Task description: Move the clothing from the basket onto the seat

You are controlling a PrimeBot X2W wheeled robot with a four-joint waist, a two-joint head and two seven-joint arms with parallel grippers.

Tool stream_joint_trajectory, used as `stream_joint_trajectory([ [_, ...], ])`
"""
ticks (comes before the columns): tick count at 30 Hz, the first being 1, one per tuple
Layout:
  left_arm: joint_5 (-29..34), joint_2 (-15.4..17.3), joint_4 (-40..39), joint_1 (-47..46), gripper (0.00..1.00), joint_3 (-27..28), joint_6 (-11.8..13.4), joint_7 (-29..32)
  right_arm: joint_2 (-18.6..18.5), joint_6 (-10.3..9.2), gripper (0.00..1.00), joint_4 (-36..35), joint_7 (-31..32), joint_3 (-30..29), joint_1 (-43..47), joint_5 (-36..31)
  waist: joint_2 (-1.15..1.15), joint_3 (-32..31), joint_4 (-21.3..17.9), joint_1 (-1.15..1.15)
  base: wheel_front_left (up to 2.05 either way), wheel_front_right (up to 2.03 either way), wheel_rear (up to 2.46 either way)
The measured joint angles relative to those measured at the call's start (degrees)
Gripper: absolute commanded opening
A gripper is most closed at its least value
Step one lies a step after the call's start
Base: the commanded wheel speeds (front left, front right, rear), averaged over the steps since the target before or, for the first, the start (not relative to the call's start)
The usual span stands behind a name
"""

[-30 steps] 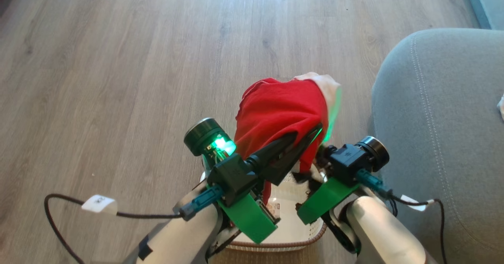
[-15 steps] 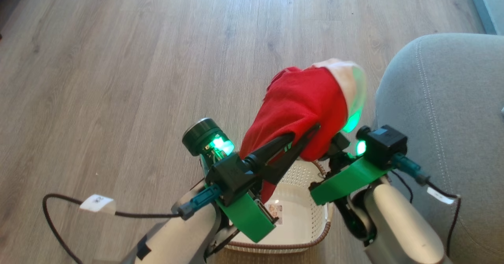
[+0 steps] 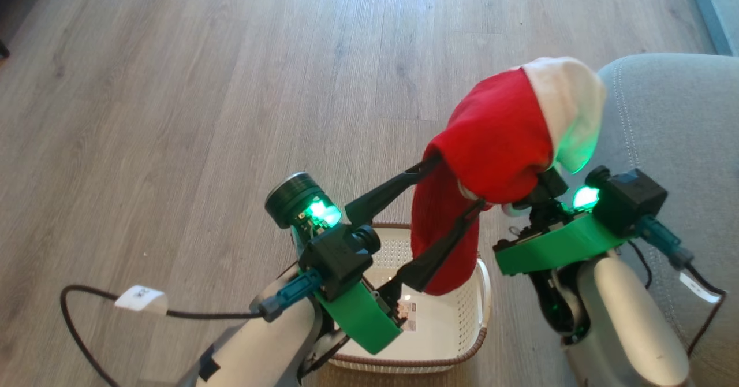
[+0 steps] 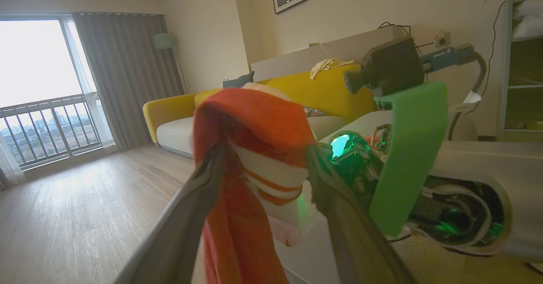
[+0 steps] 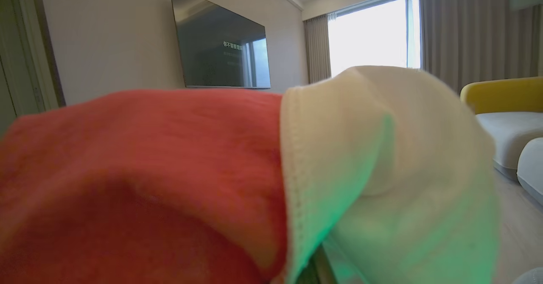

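Leaving the basket (image 3: 444,323) low on the floor (image 3: 231,86), bare inside where visible. Spreading the left gripper (image 3: 456,182) fingers wide apart either side of the hanging red clothing (image 3: 496,138), gripping nothing. Carrying that clothing draped over the right gripper (image 3: 540,189), fingers buried beneath and together, likely pinching the fabric. Aiming for the grey seat (image 3: 664,121) just beyond, probably for dropping it there.
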Motion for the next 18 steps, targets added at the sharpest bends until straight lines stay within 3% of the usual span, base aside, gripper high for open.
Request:
stream_joint_trajectory([
  [18,0.6,1.3,3.3,3.9,1.0,1.8,0.0,0.0,0.2,0.0,0.0,-1.6,0.0,-9.1,1.5,-6.5,0.0,0.1,-1.8,0.0,0.0,0.0,0.0],
])
